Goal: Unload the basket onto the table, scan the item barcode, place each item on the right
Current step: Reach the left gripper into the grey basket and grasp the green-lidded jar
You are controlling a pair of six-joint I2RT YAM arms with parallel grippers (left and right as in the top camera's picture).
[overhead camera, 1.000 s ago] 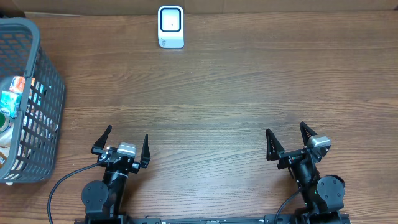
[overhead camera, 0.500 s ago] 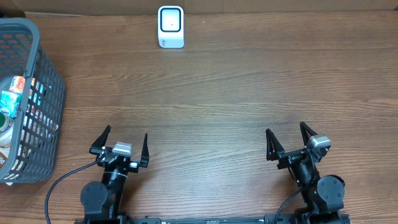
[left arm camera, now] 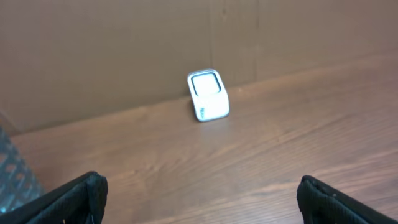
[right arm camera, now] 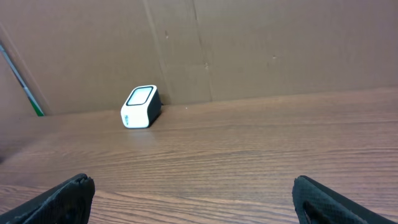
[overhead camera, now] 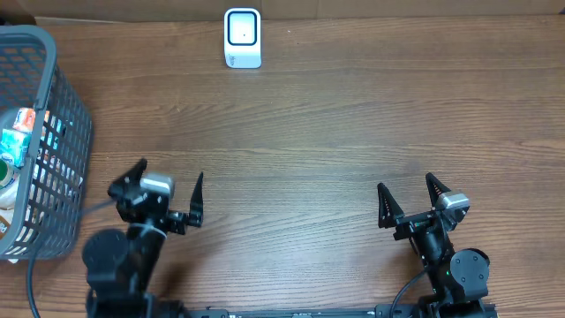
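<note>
Items [overhead camera: 16, 146] lay in the grey basket [overhead camera: 78, 132] at the table's [overhead camera: 353, 115] left edge, seen from overhead, with the scanner [overhead camera: 242, 37] at the far edge. The left gripper [overhead camera: 169, 171] and right gripper [overhead camera: 405, 183] both gaped empty. The left had swung toward the basket since earlier; the right hadn't moved. From the left wrist, the basket barely showed, so a blind reach might have snagged its wall. From the right wrist, the scanner [right arm camera: 140, 107] stood well apart.
</note>
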